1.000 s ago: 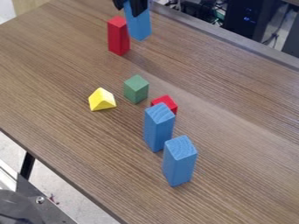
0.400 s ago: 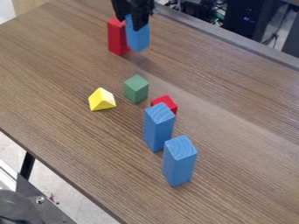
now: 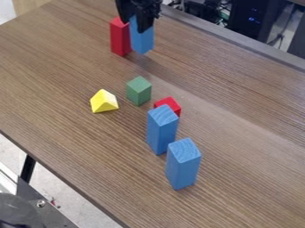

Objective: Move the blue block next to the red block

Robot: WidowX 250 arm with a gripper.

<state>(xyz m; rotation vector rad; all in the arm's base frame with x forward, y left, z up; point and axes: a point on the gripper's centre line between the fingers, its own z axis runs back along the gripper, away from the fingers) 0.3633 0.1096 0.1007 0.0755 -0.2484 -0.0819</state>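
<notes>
Wood-grained tabletop (image 3: 71, 142) runs beneath the blocks. At the back, the black gripper (image 3: 133, 26) has its jaws closed on an upright blue block (image 3: 142, 42), just right of a tall red block (image 3: 120, 38). Nearer stand a green block (image 3: 138, 91) and, to its left, a yellow triangular block (image 3: 104, 102); rightward, a small red block (image 3: 170, 103) sits behind two tall blue blocks (image 3: 161, 131).

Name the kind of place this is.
Probably a robotics lab or workshop: a black gripper over a wooden table, coloured blocks on it, and what looks like computer equipment behind.
</notes>
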